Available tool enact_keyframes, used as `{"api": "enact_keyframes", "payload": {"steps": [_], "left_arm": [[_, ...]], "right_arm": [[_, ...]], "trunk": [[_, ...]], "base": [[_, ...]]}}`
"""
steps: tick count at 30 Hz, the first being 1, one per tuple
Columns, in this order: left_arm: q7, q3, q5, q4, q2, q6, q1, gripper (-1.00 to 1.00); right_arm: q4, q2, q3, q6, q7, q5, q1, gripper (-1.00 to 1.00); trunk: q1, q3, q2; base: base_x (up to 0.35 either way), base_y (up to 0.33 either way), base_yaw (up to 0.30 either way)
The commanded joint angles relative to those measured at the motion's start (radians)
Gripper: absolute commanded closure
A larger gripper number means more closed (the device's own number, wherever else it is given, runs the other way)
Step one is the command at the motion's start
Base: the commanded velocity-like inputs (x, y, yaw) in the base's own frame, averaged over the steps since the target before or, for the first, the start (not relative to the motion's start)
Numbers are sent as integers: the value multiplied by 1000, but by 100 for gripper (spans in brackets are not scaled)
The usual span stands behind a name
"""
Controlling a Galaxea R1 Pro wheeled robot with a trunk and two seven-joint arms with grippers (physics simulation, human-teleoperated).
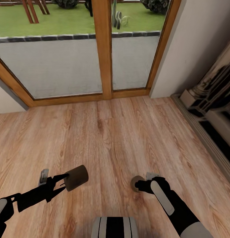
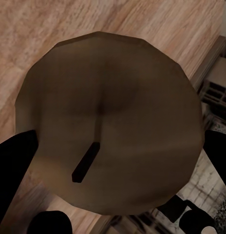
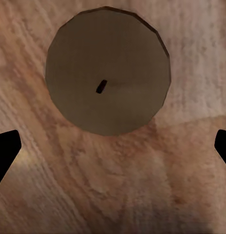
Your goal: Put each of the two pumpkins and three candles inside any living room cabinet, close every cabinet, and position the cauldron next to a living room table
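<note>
One candle (image 1: 76, 178) sits clamped in the left gripper (image 1: 63, 181) at about 8 o'clock in the head view, lifted off the floor (image 1: 115, 132) and tipped on its side, wick end facing that wrist camera, presumably for carrying to a cabinet. A second candle (image 1: 137, 182) stands on the boards at 5 o'clock, just ahead of the right gripper (image 1: 141, 186), whose fingers are spread apart either side of it without touching; likely lined up for a grasp. Glass doors (image 1: 78, 49) lie at 12 o'clock.

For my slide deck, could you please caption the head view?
Left gripper holds a candle above the wood floor; right gripper nears another candle.
</note>
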Motion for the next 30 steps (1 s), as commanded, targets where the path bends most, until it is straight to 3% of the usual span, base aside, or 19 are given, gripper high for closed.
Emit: {"api": "enact_keyframes", "payload": {"steps": [1,30], "left_arm": [[10,1,11,-2,0,3,0,100],[9,0,11,-4,0,3,0,100]], "right_arm": [[-1,-1,3,1,-9,-9,-1,-100],[-1,-1,3,1,-6,-8,-1,-100]], "trunk": [[0,-1,0],[1,-5,0]], "base": [[135,0,0],[109,18,0]]}}
